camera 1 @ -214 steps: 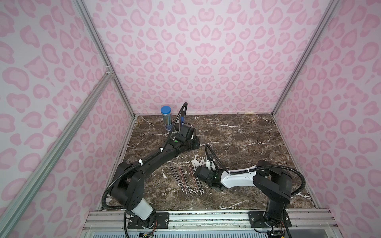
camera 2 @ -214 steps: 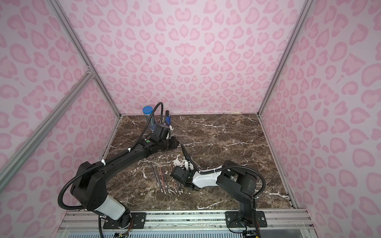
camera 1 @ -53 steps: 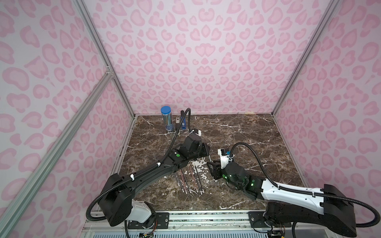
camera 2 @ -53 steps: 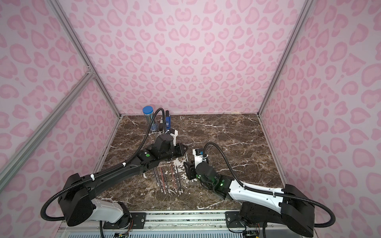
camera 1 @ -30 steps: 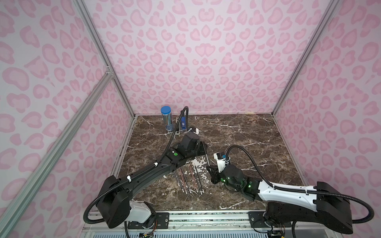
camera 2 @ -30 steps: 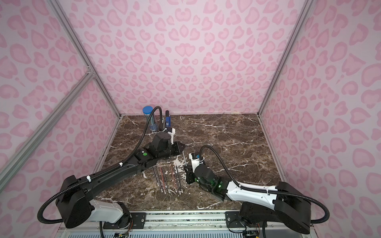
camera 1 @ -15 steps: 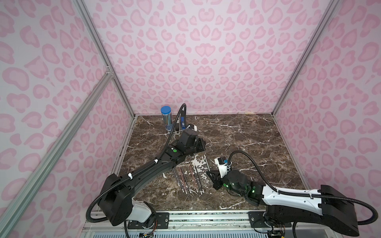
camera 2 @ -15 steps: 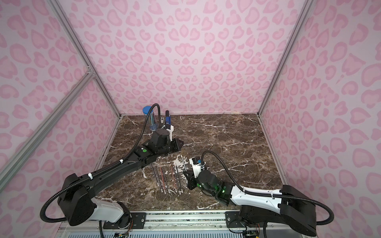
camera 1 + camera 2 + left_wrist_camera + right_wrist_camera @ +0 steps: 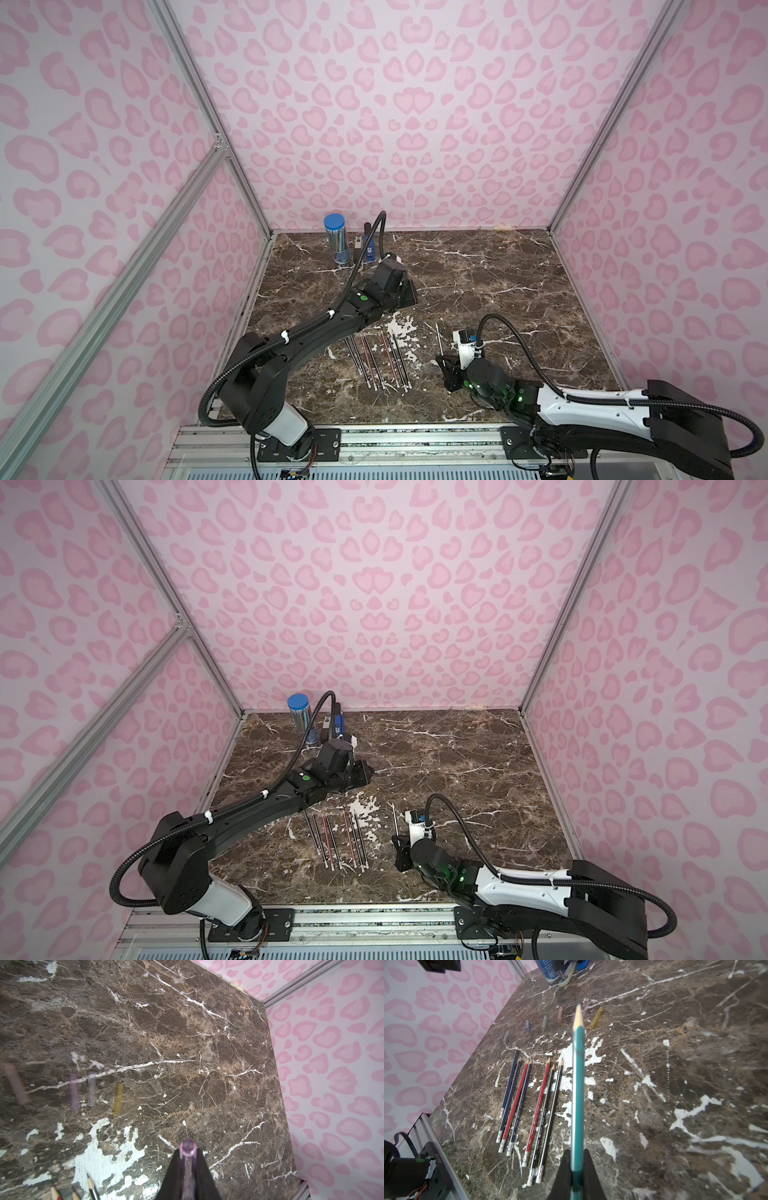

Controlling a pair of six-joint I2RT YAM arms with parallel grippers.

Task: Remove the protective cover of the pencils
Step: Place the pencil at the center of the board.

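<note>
The right gripper (image 9: 576,1160) is clamped on a teal pencil (image 9: 578,1084), bare tip pointing out over the table (image 9: 675,1053). The left gripper (image 9: 188,1161) is pinched shut on a purple cap (image 9: 188,1148), well apart from the right. Seven pencils (image 9: 529,1101) lie side by side between the arms. Loose caps (image 9: 596,1018) lie just beyond their tips.

Free passage over bare table (image 9: 519,270) centre-right & back. Blocked front-left by loose pencils (image 9: 538,1105), w/ small caps (image 9: 544,1022) just behind. Tube (image 9: 337,245) in back-left corner.
</note>
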